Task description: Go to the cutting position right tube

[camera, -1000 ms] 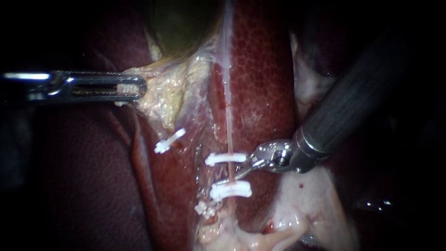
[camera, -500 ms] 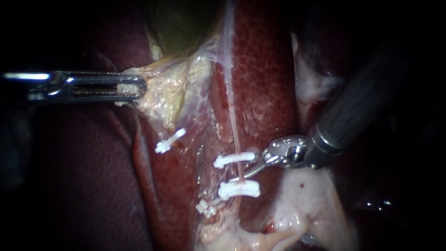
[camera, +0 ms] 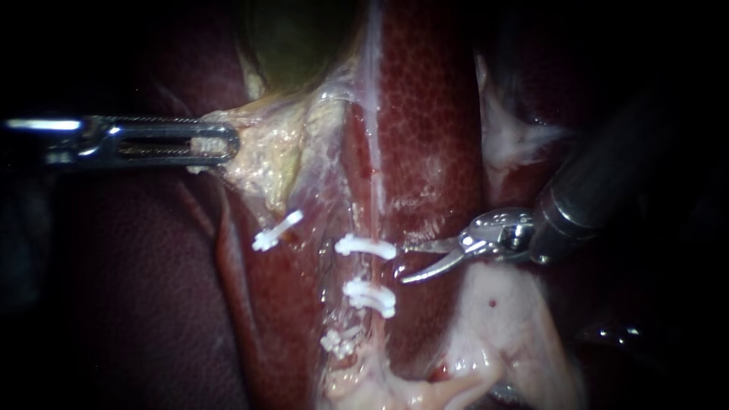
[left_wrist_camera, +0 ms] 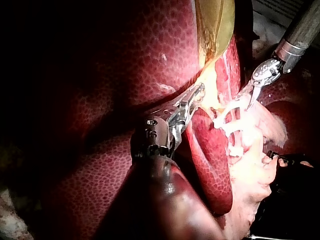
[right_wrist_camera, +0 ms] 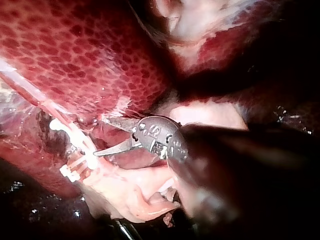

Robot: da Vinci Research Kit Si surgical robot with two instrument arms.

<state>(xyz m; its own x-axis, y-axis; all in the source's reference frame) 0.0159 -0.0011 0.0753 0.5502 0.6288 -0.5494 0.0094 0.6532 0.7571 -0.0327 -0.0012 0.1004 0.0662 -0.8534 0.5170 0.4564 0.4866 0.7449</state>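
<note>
The right tube [camera: 374, 193] is a thin pink strand running down the liver [camera: 433, 114], with two white clips [camera: 366, 247] [camera: 370, 296] across it. My right instrument [camera: 404, 263] enters from the right, its curved blades open just right of the tube, level with the gap between the clips and touching neither. In the right wrist view the blades [right_wrist_camera: 99, 136] gape short of the clips [right_wrist_camera: 75, 132]. My left instrument [camera: 216, 143] is shut on pale tissue [camera: 266, 152] under the gallbladder [camera: 296, 38] and holds it leftward, as the left wrist view [left_wrist_camera: 192, 102] also shows.
A third white clip [camera: 277, 230] sits on the left tube, and a small clip [camera: 338, 342] lies lower down. Pale fatty tissue [camera: 501, 319] lies under the right instrument's wrist. Dark liver [camera: 137, 288] fills the left side.
The right instrument has drawn back to the right, out from between the two clips. The tube, pulled rightward half a second ago, has sprung back left. The left instrument has not moved.
</note>
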